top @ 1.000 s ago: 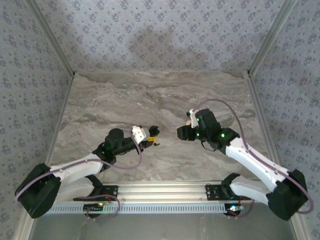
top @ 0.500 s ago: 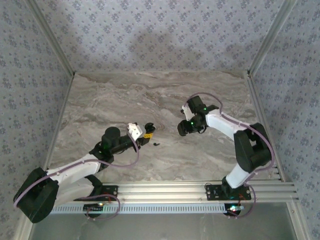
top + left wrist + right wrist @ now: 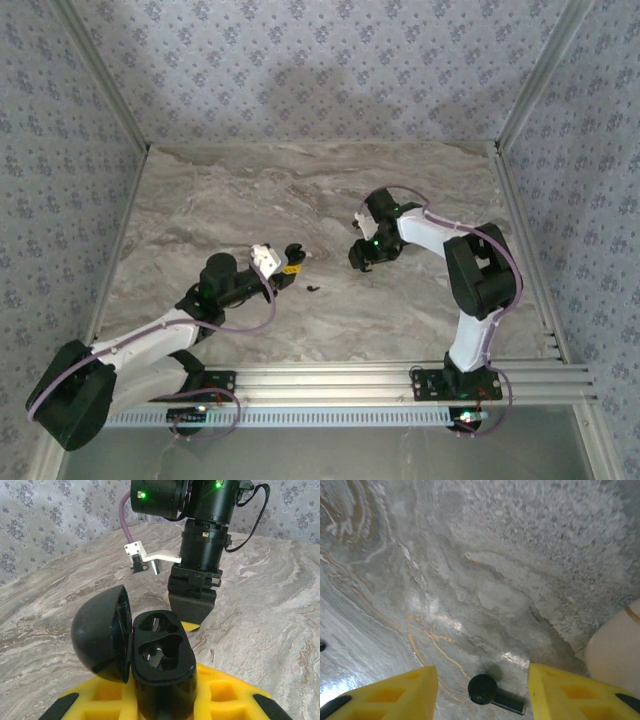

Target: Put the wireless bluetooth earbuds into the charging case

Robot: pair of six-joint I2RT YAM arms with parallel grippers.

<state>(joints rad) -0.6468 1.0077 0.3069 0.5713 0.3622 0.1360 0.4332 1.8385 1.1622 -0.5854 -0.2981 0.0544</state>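
Note:
The black charging case (image 3: 161,656) stands upright with its lid (image 3: 99,630) swung open to the left. Both of its wells look empty. My left gripper (image 3: 162,702) is shut on the case's lower body, and the same gripper (image 3: 286,262) shows left of centre in the top view. One black earbud (image 3: 483,688) lies on the marble, stem pointing right. My right gripper (image 3: 481,676) is open and hangs over it, a yellow finger on each side, not touching. That gripper (image 3: 362,256) points down at the table. Another earbud (image 3: 314,290) lies loose between the two grippers.
A rounded beige object (image 3: 616,647) sits on the marble just beyond my right gripper's right finger. Patterned walls and metal rails (image 3: 120,215) enclose the marble table (image 3: 300,190). The right arm's elbow (image 3: 478,270) is folded high over the right side.
The right arm has folded up and its gripper has come down closer to the table, jaws slightly narrower. The left gripper has drifted a little up and left with the case.

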